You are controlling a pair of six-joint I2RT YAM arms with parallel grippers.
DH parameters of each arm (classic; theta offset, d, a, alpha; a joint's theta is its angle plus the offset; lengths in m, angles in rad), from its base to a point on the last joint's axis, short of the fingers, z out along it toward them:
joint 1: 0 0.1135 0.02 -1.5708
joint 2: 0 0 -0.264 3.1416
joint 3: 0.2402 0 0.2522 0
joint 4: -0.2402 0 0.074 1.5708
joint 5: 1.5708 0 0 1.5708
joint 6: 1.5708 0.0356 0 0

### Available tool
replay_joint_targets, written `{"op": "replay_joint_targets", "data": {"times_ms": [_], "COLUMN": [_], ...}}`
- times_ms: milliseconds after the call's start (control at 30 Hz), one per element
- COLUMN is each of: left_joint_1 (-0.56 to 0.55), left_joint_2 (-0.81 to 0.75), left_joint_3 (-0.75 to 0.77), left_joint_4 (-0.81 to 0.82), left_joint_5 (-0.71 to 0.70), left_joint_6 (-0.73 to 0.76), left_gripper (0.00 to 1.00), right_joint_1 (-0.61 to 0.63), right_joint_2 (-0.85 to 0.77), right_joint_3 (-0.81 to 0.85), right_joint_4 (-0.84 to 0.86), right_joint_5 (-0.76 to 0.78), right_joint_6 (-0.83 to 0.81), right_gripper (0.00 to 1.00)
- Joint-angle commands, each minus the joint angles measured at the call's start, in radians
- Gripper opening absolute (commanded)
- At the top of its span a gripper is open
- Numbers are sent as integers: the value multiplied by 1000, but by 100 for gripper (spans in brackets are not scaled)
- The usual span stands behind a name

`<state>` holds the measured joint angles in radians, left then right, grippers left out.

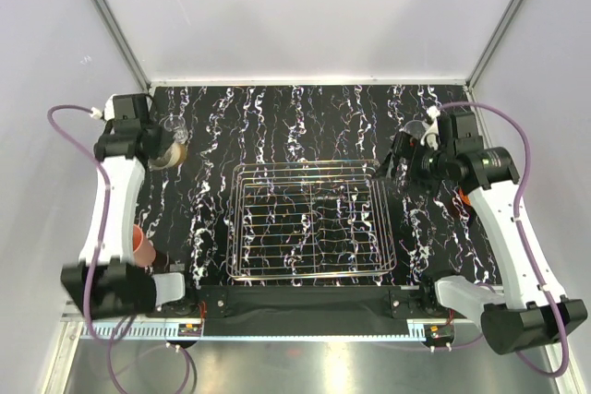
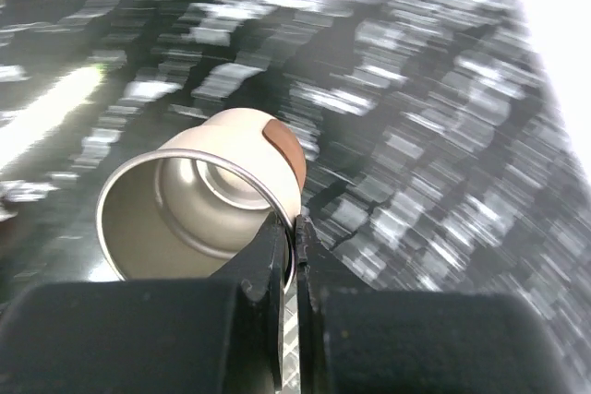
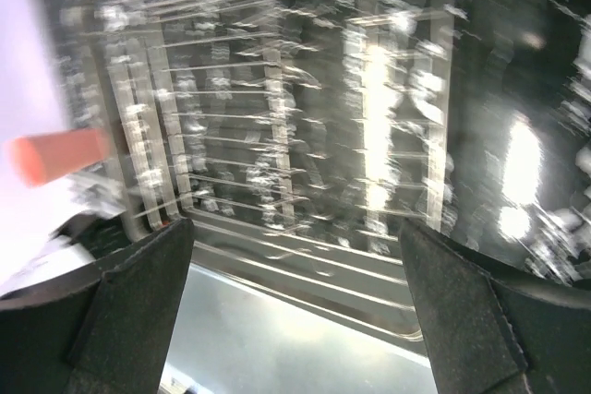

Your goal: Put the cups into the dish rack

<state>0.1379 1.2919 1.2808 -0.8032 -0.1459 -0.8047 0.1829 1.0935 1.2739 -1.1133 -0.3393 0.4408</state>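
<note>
Cream cup (image 2: 231, 136) rim-pinch: L wrist only.

Robot lab cell: white walls (image 1: 295, 16), aluminium frame posts (image 1: 109, 17), black marbled table (image 1: 305, 126), left arm (image 1: 111, 200), right arm (image 1: 512, 228).

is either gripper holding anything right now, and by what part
The left gripper is shut on the cream cup, pinching it by its rim. The right gripper is open and holds nothing.
</note>
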Motion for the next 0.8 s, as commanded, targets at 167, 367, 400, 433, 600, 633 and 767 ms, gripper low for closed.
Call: {"op": "replay_joint_targets", "data": {"times_ms": [167,367,400,433,600,633,767], "left_joint_1": [-178,-254,-270,-287,-408,-422,-487], "left_joint_2": [-373,-470,-477,-485,-592,-608,-684], "left_joint_3": [-135,-403,-412,-422,-561,-578,-647], "left_joint_4": [415,1025,1089,1104,1249,1260,1312], "left_joint_5": [473,773,778,776,652,611,531], "left_joint_6": [-73,-304,-315,-329,-412,-438,-510], "left_gripper": [0,0,0,0,0,0,0], "right_joint_1": [-2,48,64,84,219,269,410], "right_joint_2": [-24,-50,-47,-41,9,22,58], "right_joint_3": [35,-42,-42,-38,10,8,19], "right_joint_4": [298,665,720,740,843,865,911], "right_joint_5": [-426,-618,-610,-604,-474,-448,-316], "right_joint_6": [108,356,372,386,430,438,414], "right_gripper": [100,100,100,99,100,100,100]}}
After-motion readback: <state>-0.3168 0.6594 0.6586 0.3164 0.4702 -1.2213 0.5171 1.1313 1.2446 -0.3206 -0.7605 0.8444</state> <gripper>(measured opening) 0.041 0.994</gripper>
